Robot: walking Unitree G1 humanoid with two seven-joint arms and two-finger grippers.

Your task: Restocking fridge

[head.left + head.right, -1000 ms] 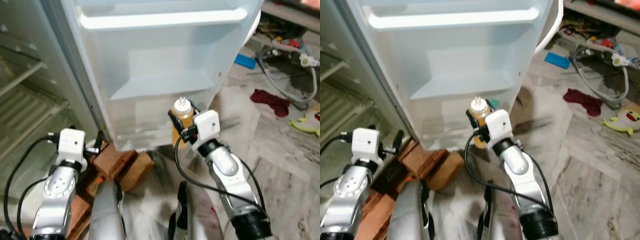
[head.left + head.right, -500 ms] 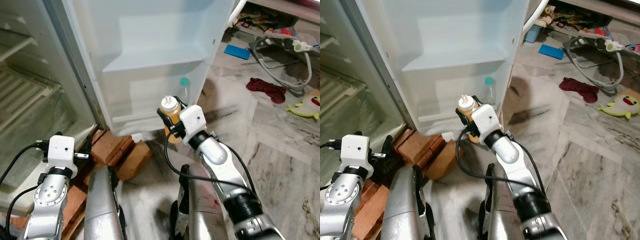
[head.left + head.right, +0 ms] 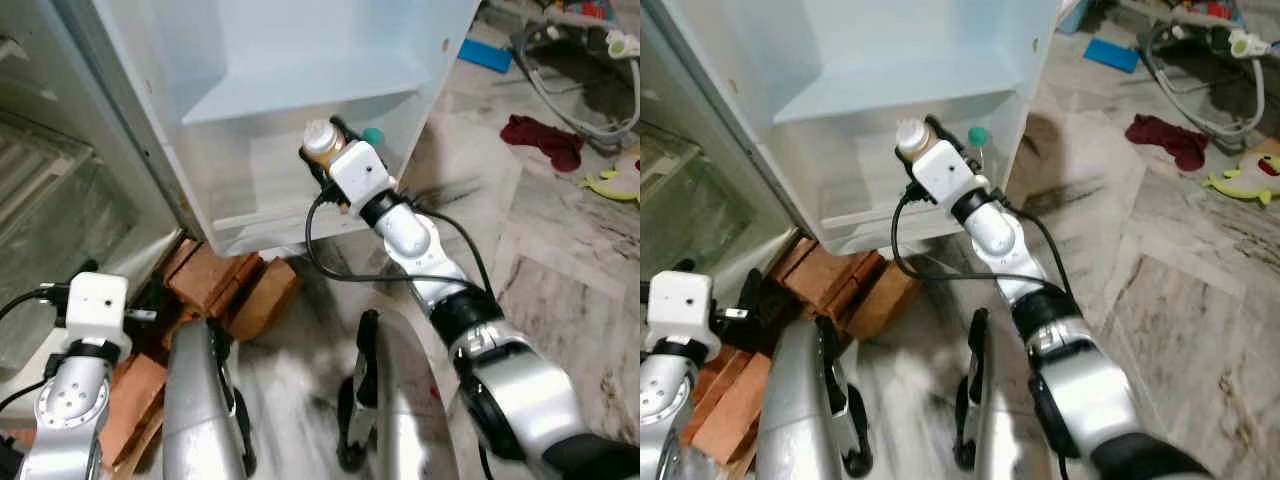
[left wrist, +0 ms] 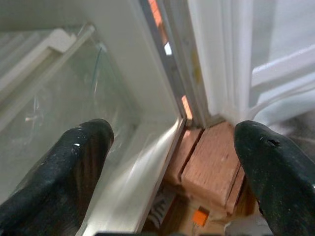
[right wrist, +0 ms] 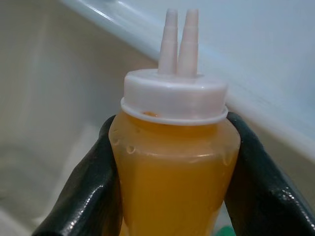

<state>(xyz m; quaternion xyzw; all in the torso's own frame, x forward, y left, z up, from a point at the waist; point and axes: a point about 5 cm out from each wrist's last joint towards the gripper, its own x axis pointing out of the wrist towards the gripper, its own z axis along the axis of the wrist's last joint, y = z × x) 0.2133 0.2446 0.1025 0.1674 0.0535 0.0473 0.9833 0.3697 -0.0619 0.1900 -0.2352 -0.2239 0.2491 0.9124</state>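
The right end effector (image 5: 172, 162) was clamped on an orange sauce bottle (image 5: 174, 167) at the fridge door's lowest shelf (image 3: 270, 215); the left end effector (image 4: 172, 162) hung spread apart.

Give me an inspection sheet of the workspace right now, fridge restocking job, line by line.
Surface: marble floor; fridge door shelf above the lower bin bare.
Job's things: orange sauce bottle with a white twin-nozzle cap, upright, held at the lower door bin; a green-capped bottle already stands in that bin.
Clutter: bricks under the fridge; red cloth, blue item, toy on the floor.
Grippers: right gripper, jaws shut on the bottle; left gripper, jaws open, idle near the fridge base.
Cables: black cable looping off the right arm; grey hose beyond.
Surroundings: open fridge interior on the left.
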